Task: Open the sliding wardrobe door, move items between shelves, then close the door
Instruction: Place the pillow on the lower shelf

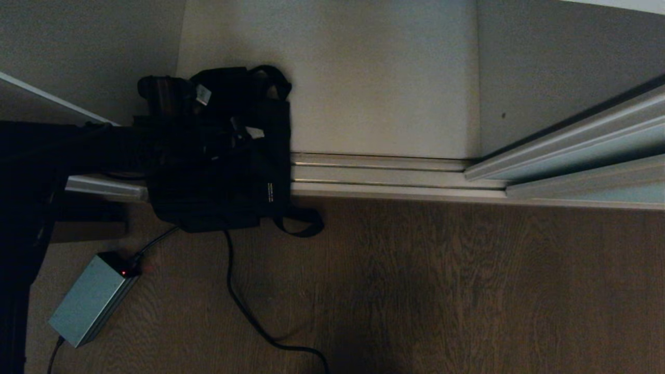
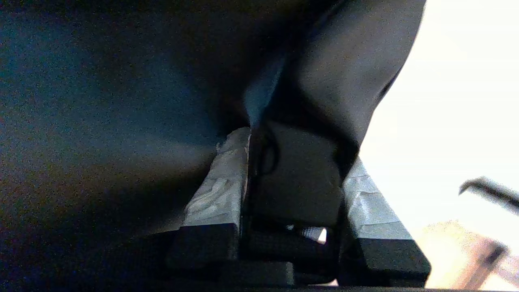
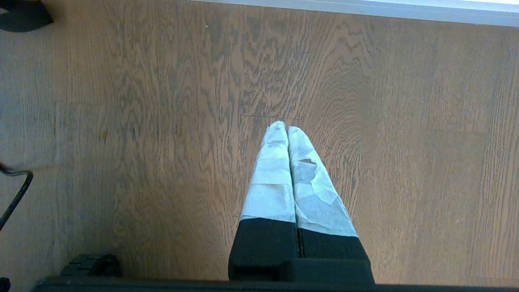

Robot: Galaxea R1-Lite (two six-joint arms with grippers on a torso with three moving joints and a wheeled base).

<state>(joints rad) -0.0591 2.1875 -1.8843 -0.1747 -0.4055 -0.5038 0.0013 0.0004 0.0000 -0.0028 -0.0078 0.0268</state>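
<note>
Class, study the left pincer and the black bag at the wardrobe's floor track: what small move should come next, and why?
Probably finish closing, then lift slightly. The left pincer has black fabric of the black bag between its fingers, while the bag hangs over the floor track onto the wooden floor. The right pincer is shut, idle.

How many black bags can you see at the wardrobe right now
1. The black bag lies across the floor track at the wardrobe's left, with the left claw closed around part of it. Others may be hidden behind the arm.

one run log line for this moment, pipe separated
left pincer: gripping black bag at wardrobe floor track | right pincer: shut, parked over wood floor | sliding door: open
</note>
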